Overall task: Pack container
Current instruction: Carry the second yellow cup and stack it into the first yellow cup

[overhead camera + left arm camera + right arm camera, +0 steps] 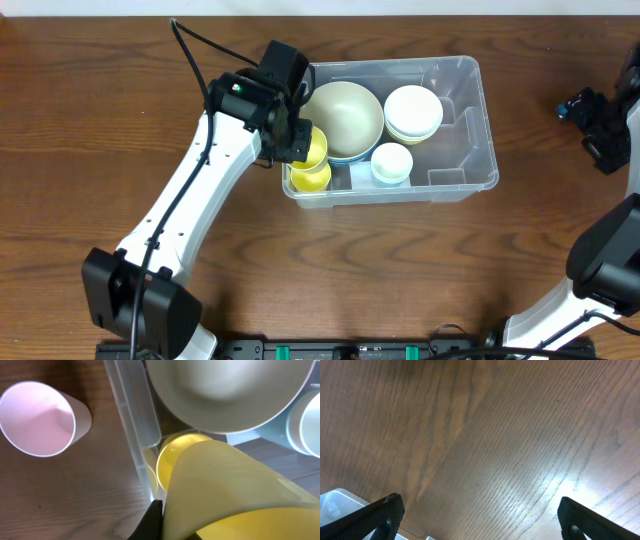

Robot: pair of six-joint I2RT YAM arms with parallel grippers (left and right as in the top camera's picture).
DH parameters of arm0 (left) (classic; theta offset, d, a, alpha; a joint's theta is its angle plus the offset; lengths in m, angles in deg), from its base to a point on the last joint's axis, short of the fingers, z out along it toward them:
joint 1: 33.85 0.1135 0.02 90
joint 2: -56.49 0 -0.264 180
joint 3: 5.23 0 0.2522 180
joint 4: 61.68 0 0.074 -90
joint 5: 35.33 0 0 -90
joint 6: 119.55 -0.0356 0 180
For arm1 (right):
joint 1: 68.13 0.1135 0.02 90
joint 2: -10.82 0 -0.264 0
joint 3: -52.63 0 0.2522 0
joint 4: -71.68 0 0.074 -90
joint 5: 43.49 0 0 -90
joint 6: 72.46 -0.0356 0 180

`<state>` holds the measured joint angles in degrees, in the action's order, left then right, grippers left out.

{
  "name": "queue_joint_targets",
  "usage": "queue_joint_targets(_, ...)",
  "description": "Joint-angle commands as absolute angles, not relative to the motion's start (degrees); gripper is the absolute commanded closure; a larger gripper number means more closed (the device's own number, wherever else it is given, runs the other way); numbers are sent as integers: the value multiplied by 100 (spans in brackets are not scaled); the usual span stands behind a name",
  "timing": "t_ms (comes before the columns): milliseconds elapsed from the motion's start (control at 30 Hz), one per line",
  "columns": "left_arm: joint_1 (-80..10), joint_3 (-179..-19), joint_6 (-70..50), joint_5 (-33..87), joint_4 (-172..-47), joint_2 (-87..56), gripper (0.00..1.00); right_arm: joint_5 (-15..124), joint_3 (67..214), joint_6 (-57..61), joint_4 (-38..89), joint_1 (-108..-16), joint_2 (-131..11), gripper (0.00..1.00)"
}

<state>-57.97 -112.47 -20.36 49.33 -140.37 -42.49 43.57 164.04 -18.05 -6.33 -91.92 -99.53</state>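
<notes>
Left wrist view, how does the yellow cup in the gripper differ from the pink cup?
Colour: the held cup is yellow, the pink cup pale pink. Place: the held cup hangs over the container, above a second yellow cup; the pink cup stands on the table outside it. State: the left gripper is shut on the held cup; the pink cup is free. Both are plain cups.

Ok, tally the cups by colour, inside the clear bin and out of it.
Yellow: 2, the held yellow cup in the left pincer and the packed yellow cup in the container
Pink: 1, the pink cup on the table beside the container
Pale blue: 1, the pale blue cup in the container
Total: 4 cups showing
</notes>
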Motion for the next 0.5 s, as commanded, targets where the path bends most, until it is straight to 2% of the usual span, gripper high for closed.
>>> queue_joint_targets(0,-5806,-11122,-1986,4994,-14057,-4302,93,4335,16378,-1884,-633,-9240,-9902,1)
queue_joint_targets(133,-5806,-11120,-1986,4996,-14059,-4345,93,4335,16378,-1884,-633,-9240,-9902,1)
queue_joint_targets(233,-5806,-11120,-1986,4996,-14054,-4350,87,4335,16378,-1884,-633,-9240,-9902,1)
queue_joint_targets(367,-5806,-11120,-1986,4996,-14054,-4350,86,4335,16378,-1884,-633,-9240,-9902,1)
queue_joint_targets(467,-5806,-11120,-1986,4996,-14052,-4350,76,4335,16378,-1884,-633,-9240,-9902,1)
